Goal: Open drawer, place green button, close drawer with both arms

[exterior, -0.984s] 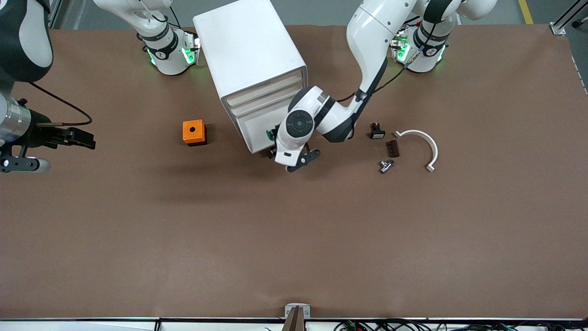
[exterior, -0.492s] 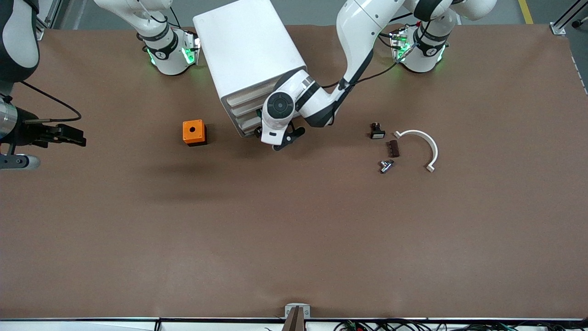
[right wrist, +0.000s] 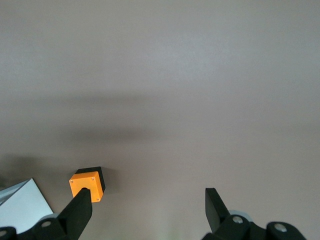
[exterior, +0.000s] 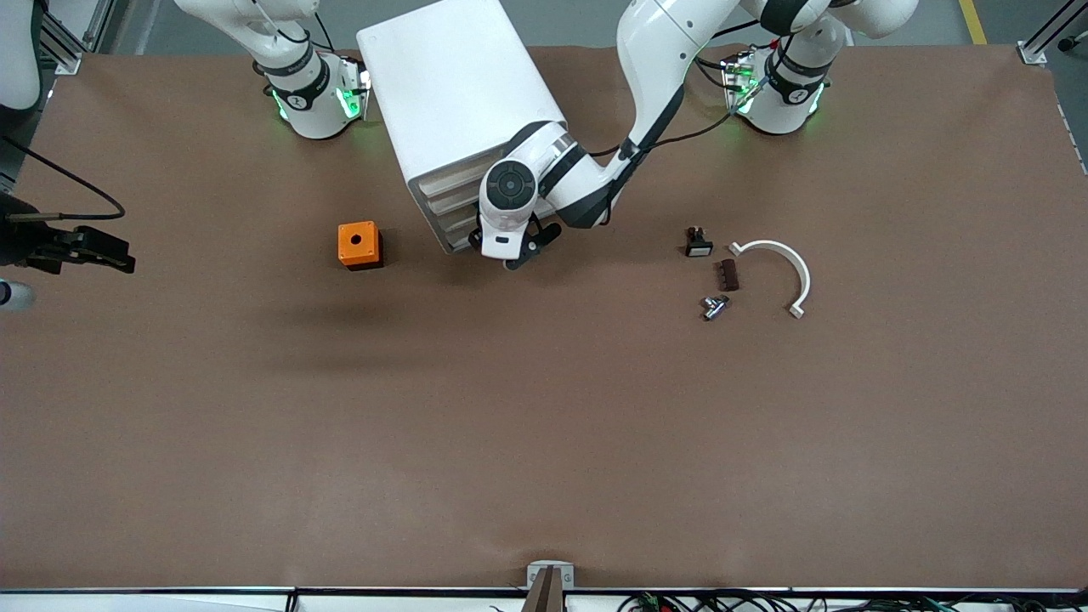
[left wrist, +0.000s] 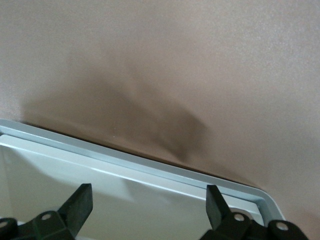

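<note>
Nearest the camera, loose small parts (exterior: 719,289) lie toward the left arm's end of the table, and an orange cube (exterior: 359,245) sits toward the right arm's end. The right gripper (exterior: 100,254) waits at the frame's edge over bare table, fingers spread. In the upper middle, the left gripper (exterior: 516,253) is at the cabinet (exterior: 459,93) front, fingers spread and holding nothing, against the lowest drawer (left wrist: 150,172), which looks nearly or fully in. The button is out of sight, judged to be inside that drawer. The drawer is judged light, stiff and free-sliding; contact is best at mid-width of its front, since an off-centre push may skew it or shift the cabinet.
</note>
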`<state>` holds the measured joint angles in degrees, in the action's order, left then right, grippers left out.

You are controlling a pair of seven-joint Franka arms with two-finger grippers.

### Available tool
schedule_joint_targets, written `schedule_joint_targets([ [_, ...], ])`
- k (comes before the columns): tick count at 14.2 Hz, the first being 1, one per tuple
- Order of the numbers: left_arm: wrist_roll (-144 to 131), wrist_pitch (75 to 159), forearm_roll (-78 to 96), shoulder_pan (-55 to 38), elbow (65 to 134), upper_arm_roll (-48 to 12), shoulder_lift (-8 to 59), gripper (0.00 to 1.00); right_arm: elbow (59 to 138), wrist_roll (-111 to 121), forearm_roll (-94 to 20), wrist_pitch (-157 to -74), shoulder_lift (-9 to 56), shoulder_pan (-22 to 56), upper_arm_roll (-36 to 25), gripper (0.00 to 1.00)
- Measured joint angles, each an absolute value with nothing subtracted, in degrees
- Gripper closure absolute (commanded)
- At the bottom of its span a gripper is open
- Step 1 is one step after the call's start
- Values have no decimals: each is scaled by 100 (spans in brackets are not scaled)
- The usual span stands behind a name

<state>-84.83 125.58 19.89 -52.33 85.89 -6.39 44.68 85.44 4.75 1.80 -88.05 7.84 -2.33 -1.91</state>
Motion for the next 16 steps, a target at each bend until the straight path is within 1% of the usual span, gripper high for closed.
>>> schedule_joint_targets([
  [2,-8587,12551,1983,-5228,8582,-479,4386,0,8544,478,177,-8767,788,-236,-185,0],
  [6,-8562,12162,1297,-5081,8538,537,3901,0,8553,483,166,-8736,740,-236,-140,0],
  [8,-8233,12013,1062,-4797,8506,947,3551,0,8674,488,33,-8742,612,-240,-146,0],
  [11,-6991,11477,1008,-3965,8489,1051,3021,0,8926,497,-42,-8820,395,-243,-148,0],
  [13,-6316,11099,884,-3444,8486,1065,2720,0,9278,500,-45,-9127,177,-247,-151,0],
  [16,-5637,10513,224,-2946,8474,1059,2191,0,9603,501,-45,-9318,-52,-252,-158,0],
])
